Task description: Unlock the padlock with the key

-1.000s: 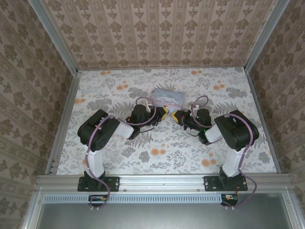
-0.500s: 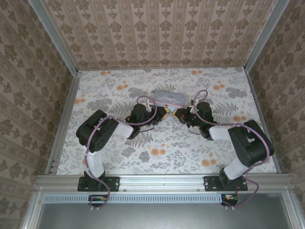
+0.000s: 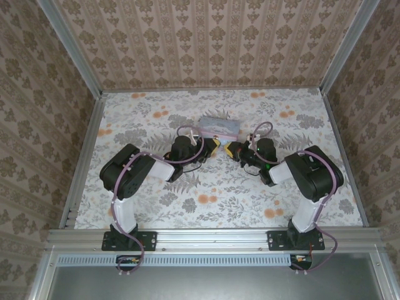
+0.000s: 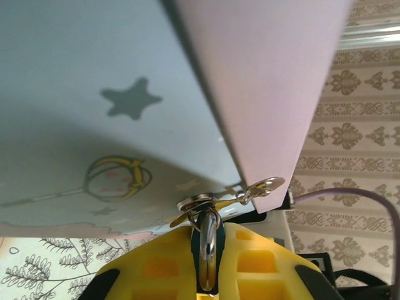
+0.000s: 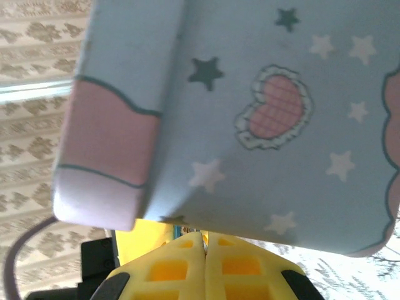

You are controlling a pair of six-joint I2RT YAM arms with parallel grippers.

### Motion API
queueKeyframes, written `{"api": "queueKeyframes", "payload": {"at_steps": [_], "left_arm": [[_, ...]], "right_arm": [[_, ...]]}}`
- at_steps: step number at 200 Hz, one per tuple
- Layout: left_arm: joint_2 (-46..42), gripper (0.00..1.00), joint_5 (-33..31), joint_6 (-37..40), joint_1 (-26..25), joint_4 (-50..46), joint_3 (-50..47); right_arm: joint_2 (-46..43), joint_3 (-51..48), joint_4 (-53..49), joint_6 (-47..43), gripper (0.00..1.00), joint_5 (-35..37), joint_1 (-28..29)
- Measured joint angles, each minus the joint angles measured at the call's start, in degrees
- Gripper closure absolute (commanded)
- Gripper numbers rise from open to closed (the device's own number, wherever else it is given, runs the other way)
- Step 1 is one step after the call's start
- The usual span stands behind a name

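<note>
- The right arm [image 3: 309,172] has been folded back a little; the right fingers [image 5: 169,269] are pressed together by the tin [image 3: 220,127].
- What looks like the padlock [image 4: 207,240] is pinched by the left fingers [image 4: 250,262], toward the counter's [image 3: 206,187] far edge; unlocking looks not begun.

Star-printed blue tin [image 5: 250,112], right claw [image 5: 204,242] pressed shut just below it

Both arms forward, left gripper [image 4: 209,232] and right gripper [image 5: 204,237] closed, facing
</note>
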Motion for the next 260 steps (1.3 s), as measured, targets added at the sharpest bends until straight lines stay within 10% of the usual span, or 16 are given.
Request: {"api": "queueKeyframes", "payload": {"at_steps": [65,165,260], "left_arm": [[0.1,1.00,-1.0,-2.3,0.0,2.1,0.0],[-1.5,1.00,-1.0,1.4,0.1,-1.6,0.3],[-1.1,1.00,-3.7,1.2,0.1,-2.4,0.4]], "right_arm": [[1.3,0.9,2.6,3.9,1.00,-0.2,-0.4],[-5.7,9.5,-25.0,-14.3,1.00,-2.8,-1.6],[4.1,4.2,1.5,7.2,1.00,3.2,1.3]]}}
